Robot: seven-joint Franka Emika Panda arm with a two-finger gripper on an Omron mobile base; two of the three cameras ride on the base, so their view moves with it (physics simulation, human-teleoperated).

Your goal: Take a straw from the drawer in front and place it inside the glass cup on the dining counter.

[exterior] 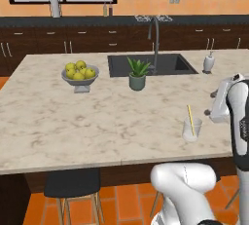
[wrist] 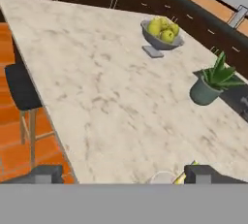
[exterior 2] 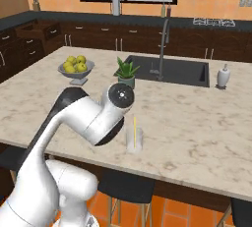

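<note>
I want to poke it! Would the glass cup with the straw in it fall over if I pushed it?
Probably, if pushed hard. The glass cup looks small and light, and the straw leans well above its rim. It stands near the dining counter's edge, so it might slide off and break.

Glossy white rounded arm (exterior 2: 74, 123) segments, dark joints, round black cap

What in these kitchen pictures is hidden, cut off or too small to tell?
- Pincer: hand view shows just two dark tips, wide apart.
- Glass cup with straw: hand view cuts them off at the bottom edge.
- Drawer: open at the far left of the right base view; its contents are too small to tell.
- Soap bottle: any label is too small to read.
</note>
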